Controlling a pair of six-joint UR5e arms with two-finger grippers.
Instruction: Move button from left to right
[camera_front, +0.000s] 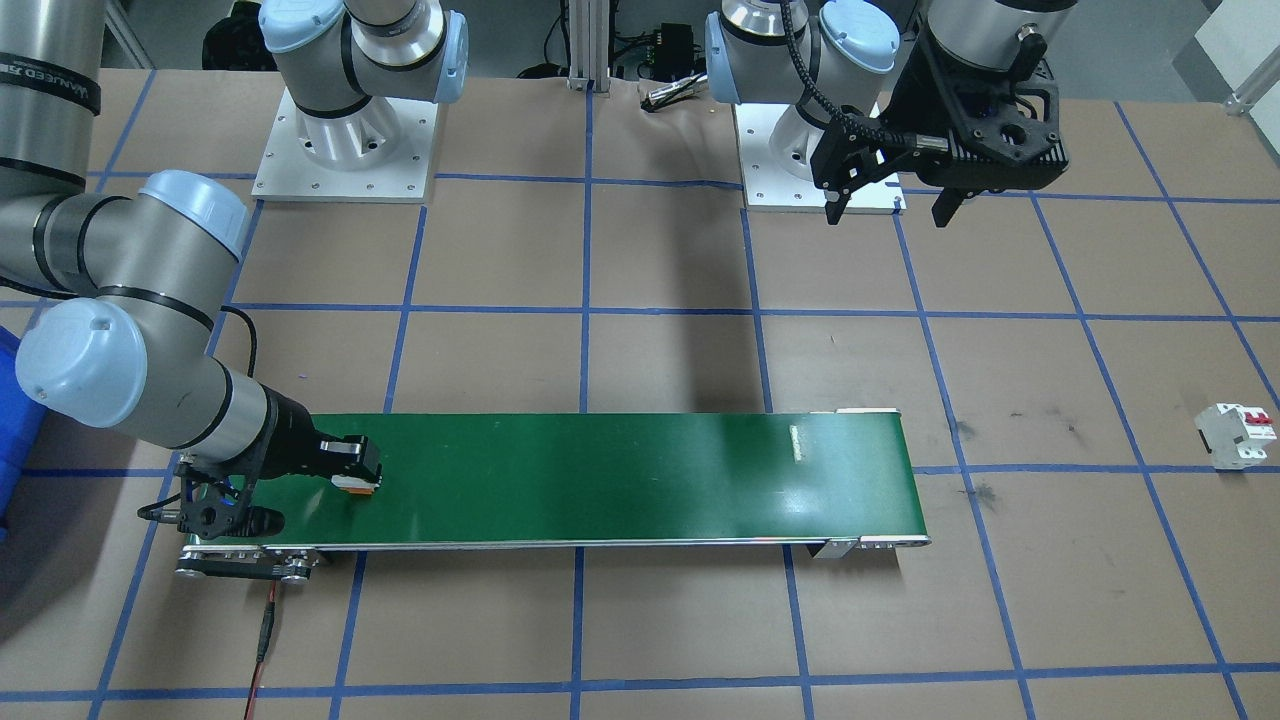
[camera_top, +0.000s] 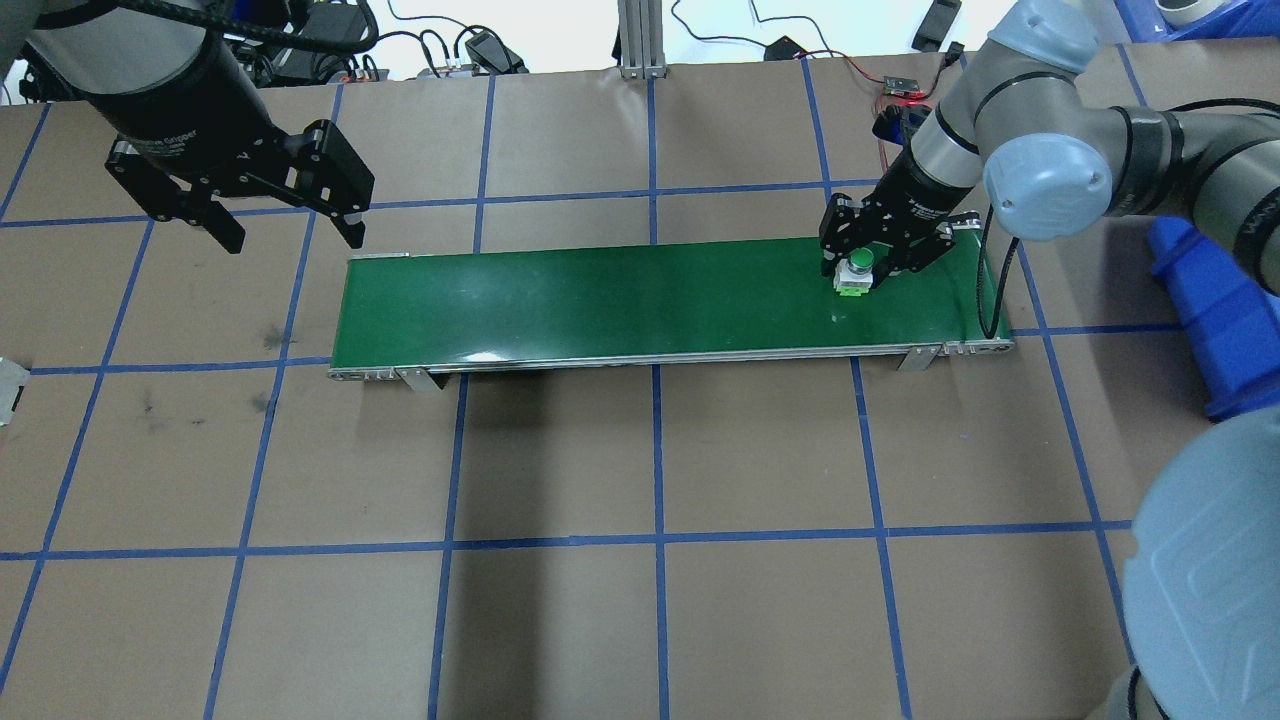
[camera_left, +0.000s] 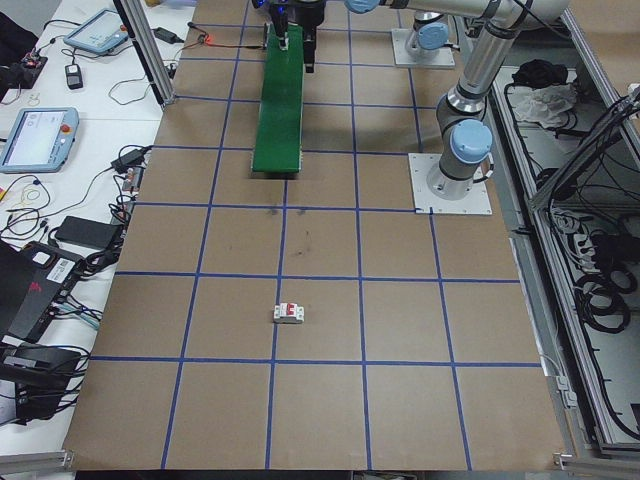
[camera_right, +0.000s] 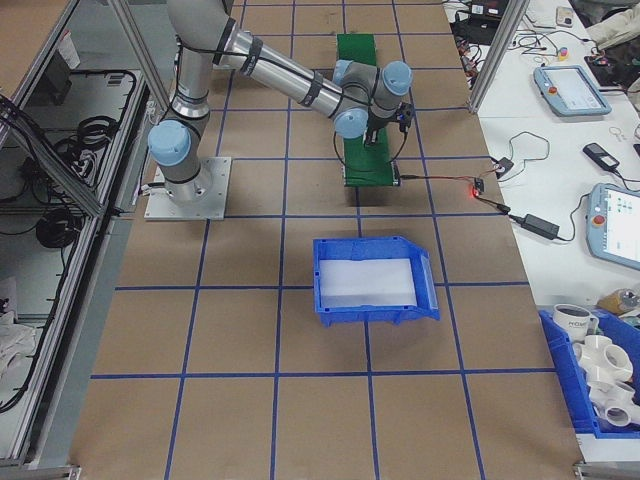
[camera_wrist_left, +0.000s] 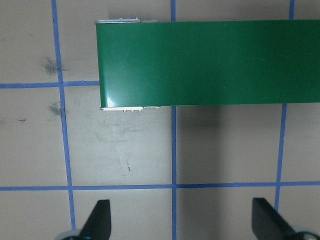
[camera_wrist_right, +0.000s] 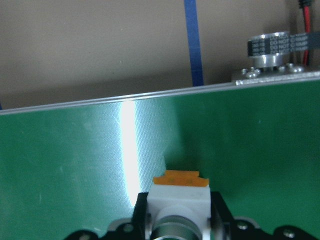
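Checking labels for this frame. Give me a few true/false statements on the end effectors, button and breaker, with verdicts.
1. The right end effector is shut on the button. True.
2. The button is over the belt's left end. False: it is at the belt's right end.
3. The left end effector is open and holds nothing. True.
4. The breaker lies on the belt. False: it sits on the table, off the belt's end on the robot's left.
5. The blue bin holds the button. False: no button shows in the bin; it is in the right end effector.
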